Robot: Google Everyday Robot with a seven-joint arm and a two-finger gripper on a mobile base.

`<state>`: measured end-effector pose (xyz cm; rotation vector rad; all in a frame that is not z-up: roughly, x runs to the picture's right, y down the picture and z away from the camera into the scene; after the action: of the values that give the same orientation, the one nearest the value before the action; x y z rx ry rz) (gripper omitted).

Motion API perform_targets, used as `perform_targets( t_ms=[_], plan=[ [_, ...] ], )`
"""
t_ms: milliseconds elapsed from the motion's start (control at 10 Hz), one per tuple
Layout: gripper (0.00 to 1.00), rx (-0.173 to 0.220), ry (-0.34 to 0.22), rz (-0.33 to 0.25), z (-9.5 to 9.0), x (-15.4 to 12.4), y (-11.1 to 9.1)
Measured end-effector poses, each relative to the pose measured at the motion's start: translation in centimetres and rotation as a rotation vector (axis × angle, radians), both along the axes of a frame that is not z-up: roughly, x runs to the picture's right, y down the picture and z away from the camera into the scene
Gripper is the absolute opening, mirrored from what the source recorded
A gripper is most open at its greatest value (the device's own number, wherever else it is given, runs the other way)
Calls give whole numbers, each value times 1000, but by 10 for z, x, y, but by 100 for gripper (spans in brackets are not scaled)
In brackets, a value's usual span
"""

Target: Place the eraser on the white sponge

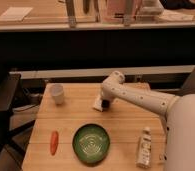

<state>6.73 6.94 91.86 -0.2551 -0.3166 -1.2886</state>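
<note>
The white sponge [97,104] is a small flat white block on the wooden table [121,127], just behind the table's middle. My gripper [105,104] reaches down from the white arm [141,98] that comes in from the right. It is right beside the sponge's right edge, at or just above it. A small dark shape shows at the gripper's tip. I cannot tell whether that shape is the eraser or part of the gripper. No eraser shows elsewhere on the table.
A round white cup [57,93] stands at the back left. A green plate [91,142] lies front centre, with an orange carrot-like object [54,142] to its left. A white bottle [144,147] lies front right. A black chair [3,100] stands left of the table.
</note>
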Motion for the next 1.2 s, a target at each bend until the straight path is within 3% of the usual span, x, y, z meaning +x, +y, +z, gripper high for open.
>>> perform_targets(
  t_ms=[200,1000,1200],
  plan=[
    [9,-3,-6,-6,0,-1,0],
    [8,-13,-26,-35,0,-5,-1],
    [4,-16,-30,-43,1,-5,-1]
  ],
)
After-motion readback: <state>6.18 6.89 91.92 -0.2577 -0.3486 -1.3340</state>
